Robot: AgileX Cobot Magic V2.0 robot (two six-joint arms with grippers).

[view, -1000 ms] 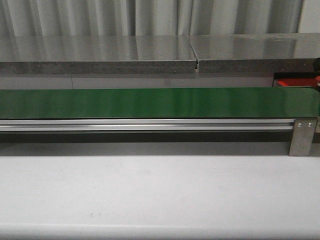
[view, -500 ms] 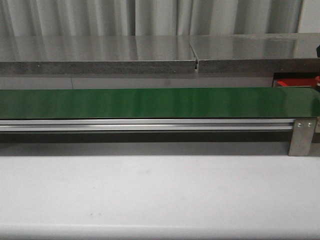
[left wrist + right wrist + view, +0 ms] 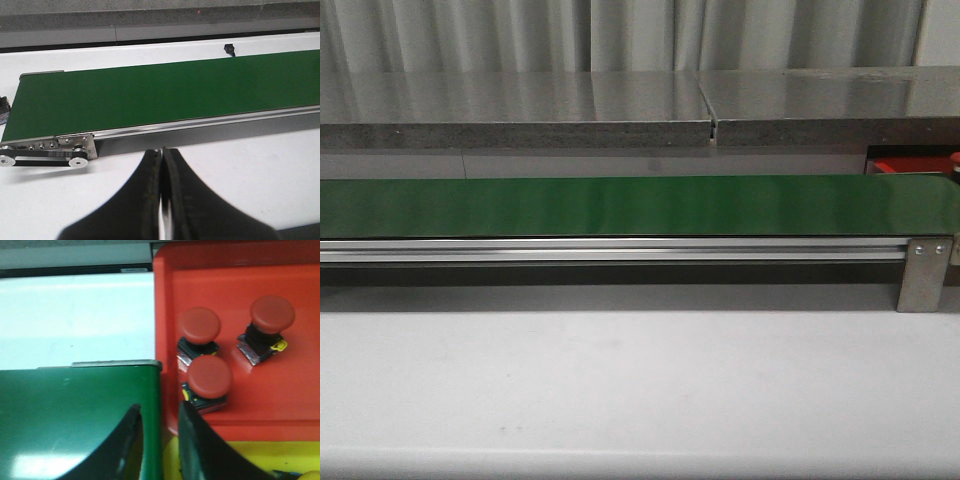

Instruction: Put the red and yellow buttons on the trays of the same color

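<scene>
- Hardly anything differs in the front view from the earlier frames: only the small dark-and-red shape at the far right end of the belt (image 3: 640, 205), just above the red tray's visible corner (image 3: 910, 166), shrinks frame by frame to a sliver; most likely the right arm pulling away from the tray, though too little shows to be sure.
- Belt: green, bare along its whole visible length in the front and left wrist views; no button rides on it.
- Red tray (image 3: 300, 405): sits just past the belt's right end; holds three red buttons (image 3: 200, 326) (image 3: 272, 314) (image 3: 212, 376), all upright on dark bases, close together, two nearly touching.
- Yellow tray (image 3: 240, 455): directly beside the red tray; one yellow item shows at its corner (image 3: 312, 475), too cropped to name with certainty.
- Right gripper (image 3: 160, 440): hangs over the belt's end beside the red tray, fingers parted by a narrow gap, nothing between them.
- Left gripper (image 3: 162, 200): hovers over the white table (image 3: 250, 170) on the near side of the belt's left end, fingers pressed together, holding nothing.
- Judgement: a red button looks freshly delivered; the left arm seems to be waiting for the next button to arrive on the belt, while the right arm is still pulling up and away from the red tray.
</scene>
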